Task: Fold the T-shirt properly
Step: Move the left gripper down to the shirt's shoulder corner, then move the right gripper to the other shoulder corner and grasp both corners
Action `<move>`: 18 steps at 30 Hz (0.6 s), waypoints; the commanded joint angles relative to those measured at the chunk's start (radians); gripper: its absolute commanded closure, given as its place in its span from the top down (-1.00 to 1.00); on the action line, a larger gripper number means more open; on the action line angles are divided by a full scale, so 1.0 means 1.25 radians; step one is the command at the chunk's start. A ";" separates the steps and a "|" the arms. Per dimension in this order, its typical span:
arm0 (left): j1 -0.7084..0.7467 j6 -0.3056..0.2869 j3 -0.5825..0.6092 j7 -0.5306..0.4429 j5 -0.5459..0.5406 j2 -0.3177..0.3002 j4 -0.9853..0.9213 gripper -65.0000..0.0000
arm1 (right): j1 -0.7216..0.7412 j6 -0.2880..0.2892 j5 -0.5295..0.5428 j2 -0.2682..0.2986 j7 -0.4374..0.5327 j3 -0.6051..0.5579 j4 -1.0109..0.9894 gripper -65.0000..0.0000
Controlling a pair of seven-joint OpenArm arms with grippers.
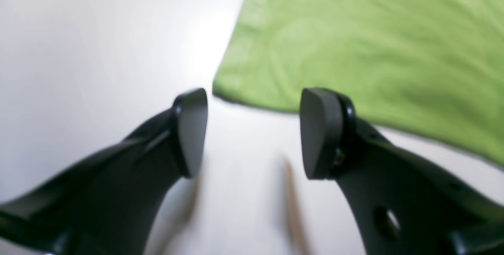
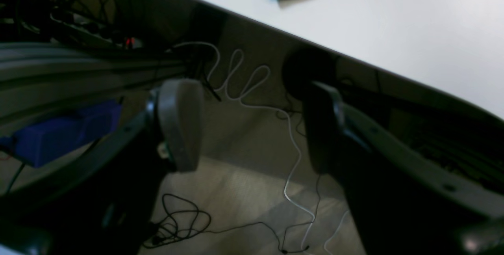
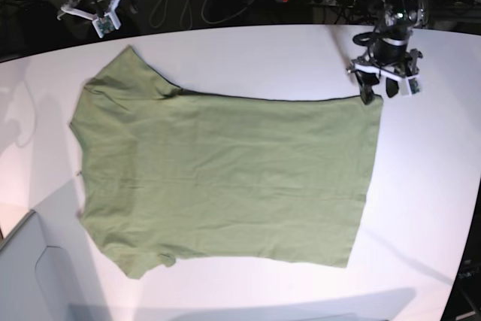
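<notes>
The T-shirt (image 3: 225, 178) is lying spread out flat on the white bench (image 3: 428, 186), with the sleeves toward the left side of the base view and the bottom hem toward the right. No fold is being seen in it yet, only small wrinkles, so the task is judged to be at its very beginning: every fold is still to be made.

The left tool (image 3: 378, 92) is being held just over the far corner of the hem, and its jaws are standing apart with nothing between them. In the left wrist view that corner of the cloth (image 1: 354, 42) is lying just beyond the tips of the left tool (image 1: 254, 133), not yet gripped. The right tool (image 3: 101, 22) is being kept off the far edge of the bench, apart from the cloth. In its own view the right tool (image 2: 252, 129) is open and empty, above the floor and some cables (image 2: 244, 85).

No brand, label or writing is being shown clearly enough to be read. The neck label cannot be made out.
</notes>
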 commanded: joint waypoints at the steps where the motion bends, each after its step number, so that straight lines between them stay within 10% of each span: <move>1: -0.011 0.000 -0.004 -0.015 -0.002 -0.004 0.000 0.10 | -0.010 0.012 0.003 0.005 0.011 0.002 0.012 0.18; 18: -0.091 0.000 -0.003 -0.022 -0.001 -0.002 -0.155 0.09 | 0.006 0.012 0.003 0.005 0.010 0.002 0.010 0.18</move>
